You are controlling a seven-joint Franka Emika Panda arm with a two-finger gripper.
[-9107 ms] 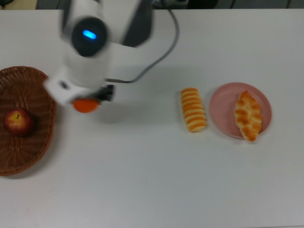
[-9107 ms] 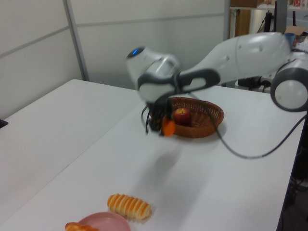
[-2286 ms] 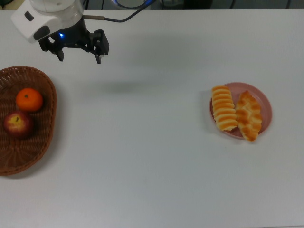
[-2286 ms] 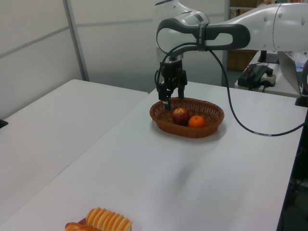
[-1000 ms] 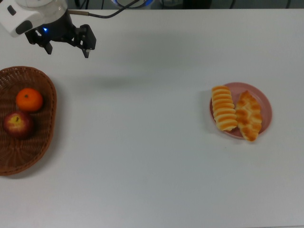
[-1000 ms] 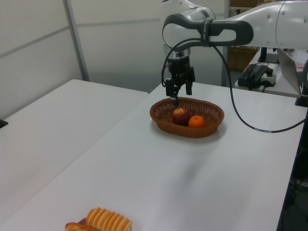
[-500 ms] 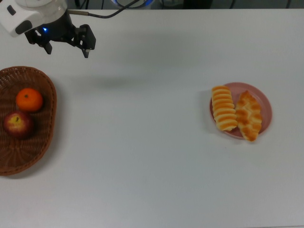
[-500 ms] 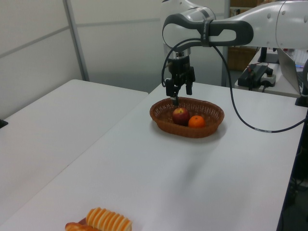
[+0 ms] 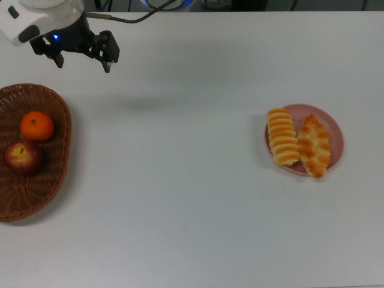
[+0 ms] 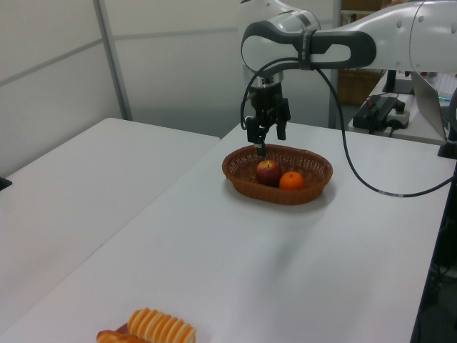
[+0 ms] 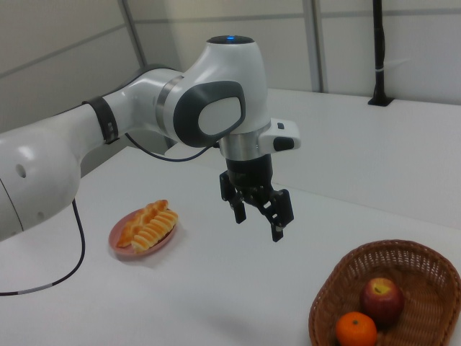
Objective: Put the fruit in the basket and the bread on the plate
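Top view shows apple [image 9: 23, 157] and tangerine [image 9: 36, 126] in the basket [image 9: 57, 174], both pastries [image 9: 298, 144] on the plate [image 9: 334, 130]; the gripper [image 9: 81, 59] hangs spread and empty, so the task looks finished, with no further move needed.

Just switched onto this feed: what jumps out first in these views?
The white arm dominates, its gripper open and empty in the air above the table, near the basket at the top view's left. An apple and a tangerine sit in that basket. Towards the top view's right, a striped roll and a braided pastry lie side by side on the pink plate.
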